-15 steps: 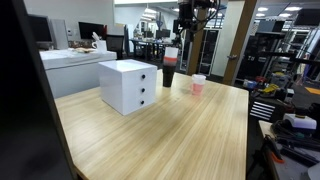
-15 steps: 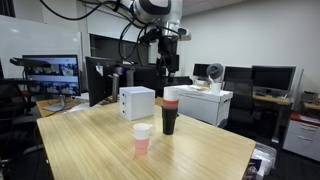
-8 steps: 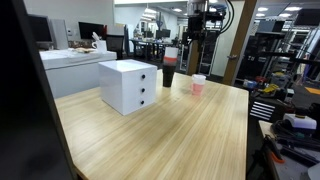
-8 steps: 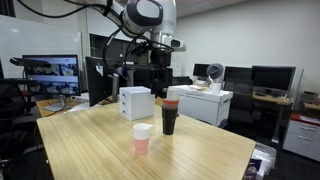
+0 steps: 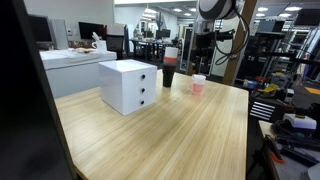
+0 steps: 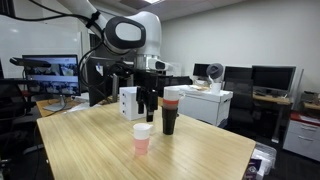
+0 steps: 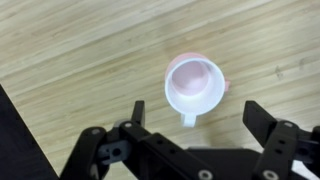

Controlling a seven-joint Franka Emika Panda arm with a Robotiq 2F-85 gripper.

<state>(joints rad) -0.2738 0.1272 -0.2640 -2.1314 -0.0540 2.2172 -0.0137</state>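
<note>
Lowered and swung across since a second ago, the gripper (image 6: 150, 97) is now held over the pink cup (image 7: 195, 84), close to its rim in both exterior views. Its fingers (image 7: 137, 112) are spread wide, with nothing held between them. The pink cup (image 5: 198, 86) is seen upright on the wooden table (image 5: 170, 130), near a dark cup (image 6: 170, 112). A white drawer box (image 5: 128, 85) is set further off.

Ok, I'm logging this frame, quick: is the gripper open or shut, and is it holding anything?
Gripper: open, holding nothing, fingers spread above the pink cup.
</note>
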